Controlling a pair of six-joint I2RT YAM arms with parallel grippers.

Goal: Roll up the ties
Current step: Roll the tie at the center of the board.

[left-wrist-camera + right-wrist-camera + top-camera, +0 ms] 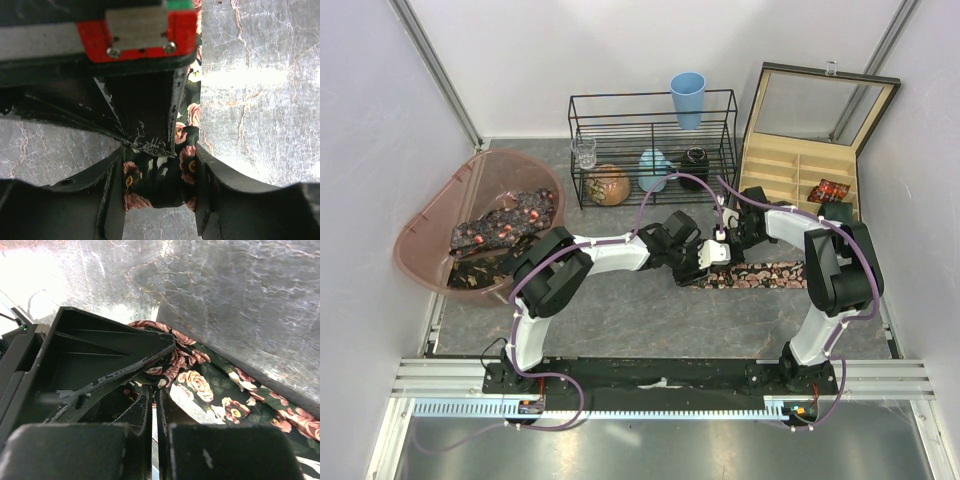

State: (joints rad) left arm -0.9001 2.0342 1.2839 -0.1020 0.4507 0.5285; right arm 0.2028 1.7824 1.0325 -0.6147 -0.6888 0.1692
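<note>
One dark, rose-patterned tie [765,273] lies flat on the grey table, running right from the grippers. My left gripper [703,262] is at its left end, and in the left wrist view the folded end of the tie [160,182] fills the gap in the left gripper [159,170], touching both fingers. My right gripper [723,243] comes in from behind. Its jaws are together, and the right gripper [159,387] tips pinch the tie [220,390] at its folded edge. More ties [505,225] lie piled in the pink tub [420,215].
A wooden compartment box [775,165] stands open at the back right, with a rolled tie [830,190] in it. Behind the arms, a black wire rack [650,125] holds a glass, a brown ball, a bluish pot and a dark jar, with a blue cup [688,98] on top.
</note>
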